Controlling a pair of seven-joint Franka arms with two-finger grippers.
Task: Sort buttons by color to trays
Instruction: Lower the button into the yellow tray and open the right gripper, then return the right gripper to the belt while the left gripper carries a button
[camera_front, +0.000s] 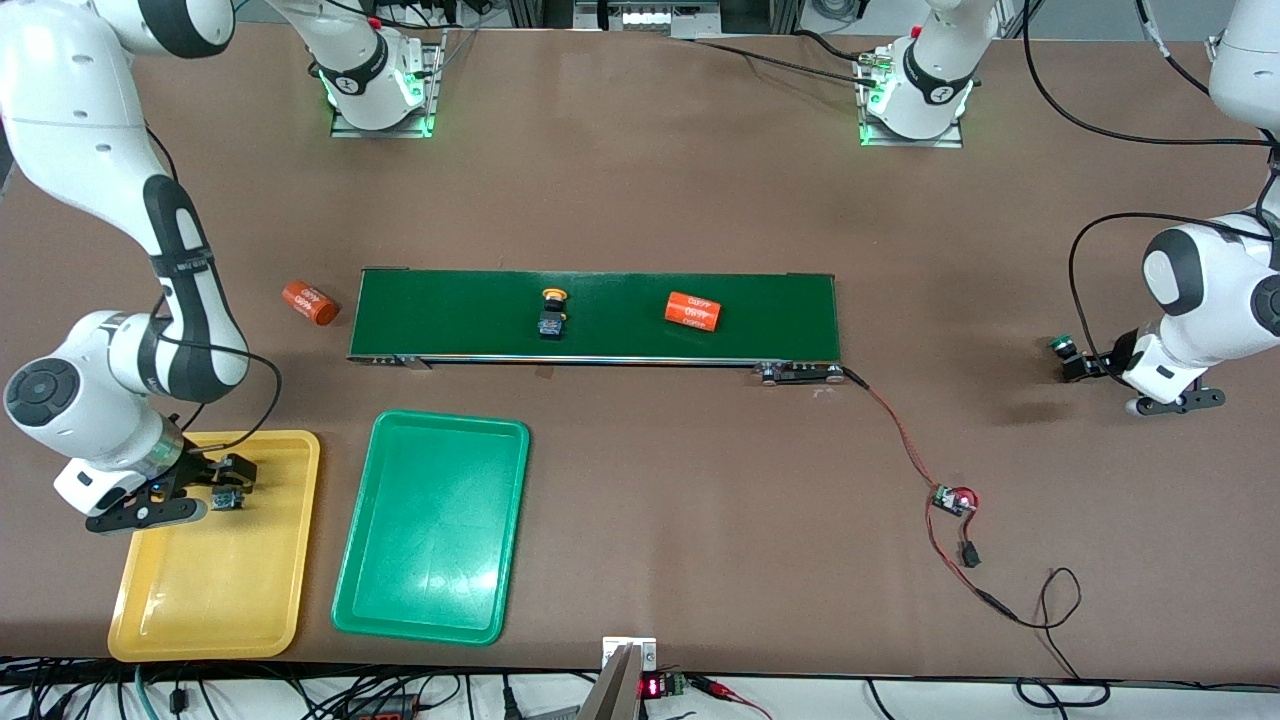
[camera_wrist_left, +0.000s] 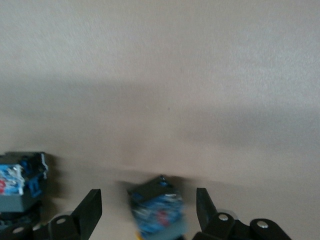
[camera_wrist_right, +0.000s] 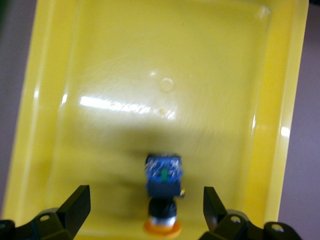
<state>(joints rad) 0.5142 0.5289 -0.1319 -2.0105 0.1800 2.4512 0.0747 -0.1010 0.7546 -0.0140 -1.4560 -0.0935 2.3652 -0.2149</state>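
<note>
The right gripper (camera_front: 222, 483) hangs low over the yellow tray (camera_front: 215, 600), fingers apart, with a yellow-capped button (camera_wrist_right: 163, 186) lying loose on the tray floor between them; that one counts as sorted. The green tray (camera_front: 430, 590) beside it holds nothing visible. On the conveyor belt (camera_front: 600, 345) a second yellow-capped button (camera_front: 552, 312) waits, with an orange cylinder (camera_front: 692, 310) beside it; another cylinder (camera_front: 309, 302) lies on the desk (camera_front: 650, 500) off the belt's end. Toward the left arm's end, the left gripper (camera_front: 1085, 362) hangs open low over the desk, with a green-capped button (camera_front: 1062, 347) lying on the desk by its fingers. Judged about a quarter done.
</note>
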